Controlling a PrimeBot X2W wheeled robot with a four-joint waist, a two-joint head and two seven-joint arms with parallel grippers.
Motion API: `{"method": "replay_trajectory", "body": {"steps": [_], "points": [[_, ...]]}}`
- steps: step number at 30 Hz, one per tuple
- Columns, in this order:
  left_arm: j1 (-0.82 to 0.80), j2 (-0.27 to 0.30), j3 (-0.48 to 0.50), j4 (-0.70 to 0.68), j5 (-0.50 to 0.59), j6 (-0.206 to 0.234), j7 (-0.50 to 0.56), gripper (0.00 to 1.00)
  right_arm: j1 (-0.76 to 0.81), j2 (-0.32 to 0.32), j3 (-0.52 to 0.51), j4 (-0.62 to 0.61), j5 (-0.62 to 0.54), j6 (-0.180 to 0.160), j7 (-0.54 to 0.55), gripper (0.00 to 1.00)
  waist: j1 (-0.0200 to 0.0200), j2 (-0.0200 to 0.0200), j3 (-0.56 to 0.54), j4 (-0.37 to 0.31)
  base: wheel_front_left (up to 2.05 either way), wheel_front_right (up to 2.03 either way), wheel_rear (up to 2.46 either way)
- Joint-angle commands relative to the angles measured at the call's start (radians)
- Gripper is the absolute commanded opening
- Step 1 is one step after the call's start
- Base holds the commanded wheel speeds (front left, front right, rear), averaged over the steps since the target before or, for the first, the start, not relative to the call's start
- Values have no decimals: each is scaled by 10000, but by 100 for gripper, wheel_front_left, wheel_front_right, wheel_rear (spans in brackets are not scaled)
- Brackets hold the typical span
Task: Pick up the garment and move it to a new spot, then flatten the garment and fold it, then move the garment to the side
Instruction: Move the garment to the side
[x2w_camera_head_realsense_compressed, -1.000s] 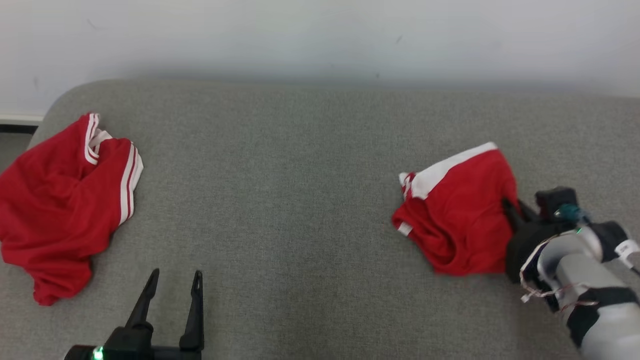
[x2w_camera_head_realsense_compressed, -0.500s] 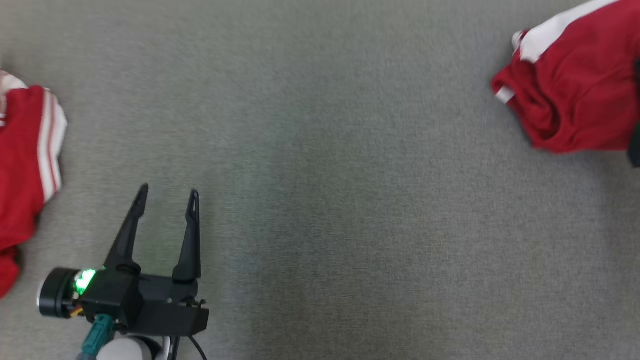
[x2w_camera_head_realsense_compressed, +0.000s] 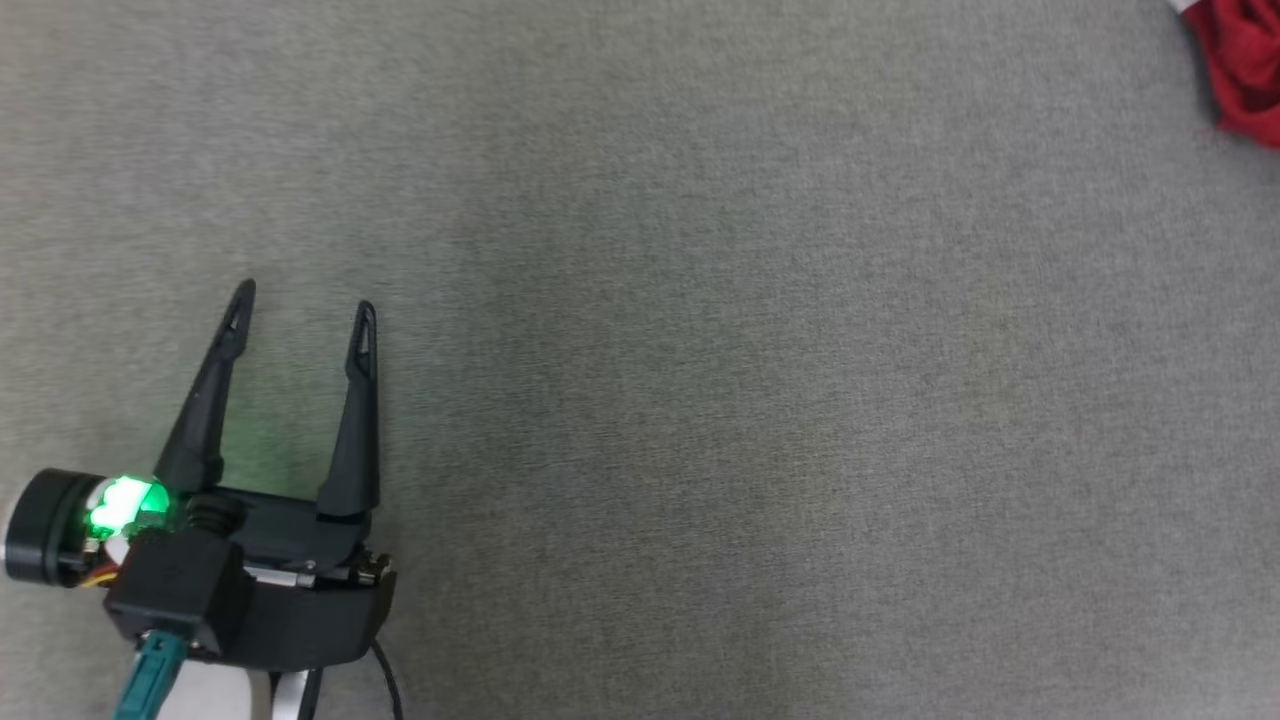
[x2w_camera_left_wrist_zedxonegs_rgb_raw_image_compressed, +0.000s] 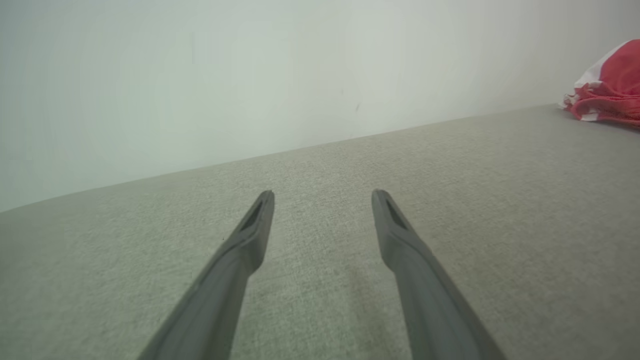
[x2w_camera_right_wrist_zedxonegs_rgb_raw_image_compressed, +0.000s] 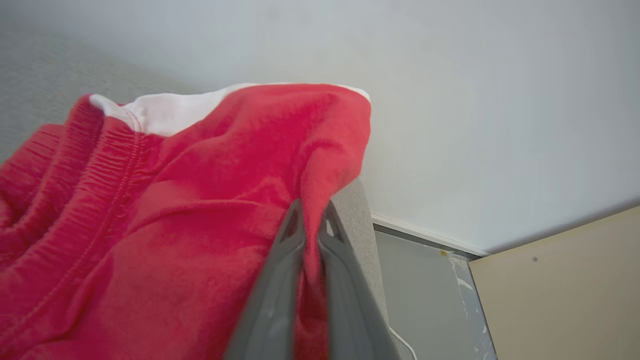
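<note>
Fingers (x2w_camera_head_realsense_compressed: 352, 420) of the left gripper (x2w_camera_head_realsense_compressed: 304, 300) stood well apart with nothing between them: two long dark prongs pointing up the head view from its lower left, over the grey cushion (x2w_camera_head_realsense_compressed: 700, 400). At the gripper's base a green light (x2w_camera_head_realsense_compressed: 120, 500) glowed and laid a faint green tint on the weave between the fingers. In the left wrist view the same spread fingers hung low over the cushion, aimed toward a pale wall (x2w_camera_left_wrist_zedxonegs_rgb_raw_image_compressed: 250, 75) behind its far edge.

Further right, the garment (x2w_camera_head_realsense_compressed: 1245, 60) showed in the head view as a crumpled red corner at the upper right edge, well apart from the left gripper. The left wrist view had it bunched on the cushion at the far right, near the wall, with a white band (x2w_camera_left_wrist_zedxonegs_rgb_raw_image_compressed: 592, 75) along its top.

Rightmost was the right gripper (x2w_camera_right_wrist_zedxonegs_rgb_raw_image_compressed: 312, 212). Its fingers were closed together on a fold of the garment — red cloth pinched between the tips and draped away to the left, with a gathered waistband (x2w_camera_right_wrist_zedxonegs_rgb_raw_image_compressed: 100, 165) at the upper left. Just right of the fingers the cushion's edge showed, then a grey floor (x2w_camera_right_wrist_zedxonegs_rgb_raw_image_compressed: 425, 290), a white skirting (x2w_camera_right_wrist_zedxonegs_rgb_raw_image_compressed: 430, 235) at the wall's foot, and a beige panel (x2w_camera_right_wrist_zedxonegs_rgb_raw_image_compressed: 560, 280) in the lower right corner.
</note>
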Motion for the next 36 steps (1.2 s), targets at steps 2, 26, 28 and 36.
{"method": "replay_trajectory", "body": {"steps": [2, 26, 28, 36], "points": [[-123, 148, 77, -303, 71, 65, -34, 100, -276, -273, -48, -219, -10, -30, 103, 0, -3, -3, 729, -635, 0, 0, 0], [223, 144, 180, -160, -137, 384, -23, 100, -506, -161, -1182, -421, -1180, -28, -494, 100, -3, -3, 295, -512, 0, 0, 0], [354, 109, 225, -76, -153, 419, -26, 100, -356, 47, -1252, -525, -1113, -28, -710, 100, -3, -3, -46, -460, 0, 0, 0], [1256, -63, 535, 497, -347, 503, -34, 100, 805, 1602, -1536, -1132, -1036, -28, -1546, 100, -3, -3, -1941, -2, 0, 0, 0]]}}
